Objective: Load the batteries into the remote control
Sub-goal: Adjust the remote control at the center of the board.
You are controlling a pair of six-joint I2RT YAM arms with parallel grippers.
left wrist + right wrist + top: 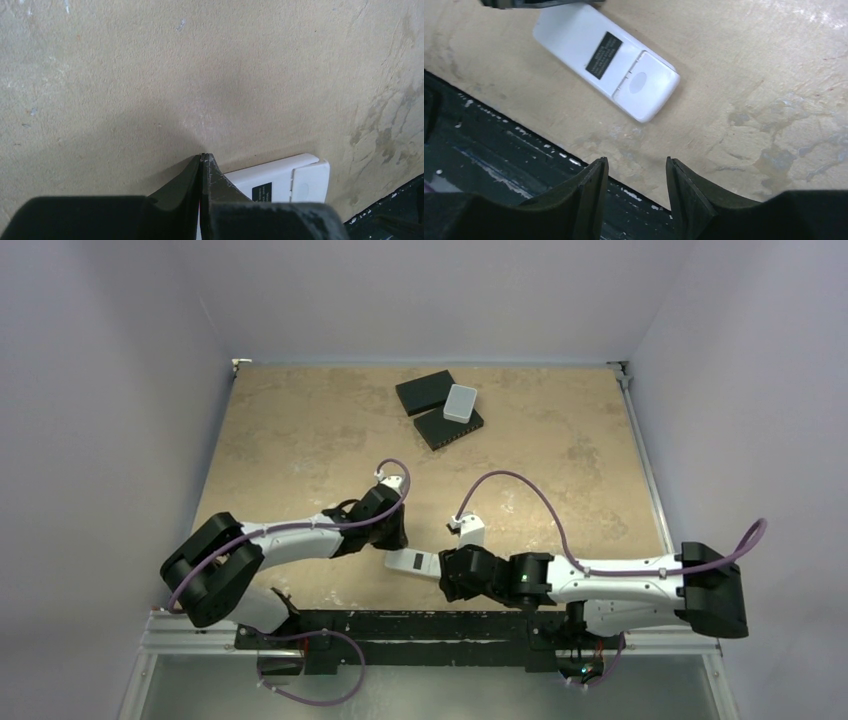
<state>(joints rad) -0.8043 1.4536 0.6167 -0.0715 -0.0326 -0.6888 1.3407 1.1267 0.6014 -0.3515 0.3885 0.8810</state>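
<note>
**Skid risk beside the near edge**

Your left claw (202,161) has its tips pressed together, with nothing visibly between them, at one end of the small white rectangular remote control (606,60). Your right claw (636,172) hangs empty with its jaws apart, just short of the other end. The remote lies back-up on the tan tabletop (749,75), close to its near edge. Its white battery cover (646,87) looks shut, and a shove there could skid the handset off. The compartment's contents are hidden, and no batteries show. Far off, a pale grey rounded box (460,402) rests on two black flat boxes (425,392), contents unseen.

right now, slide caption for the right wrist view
Open right hand poised near the remote control, lying back side up
</note>
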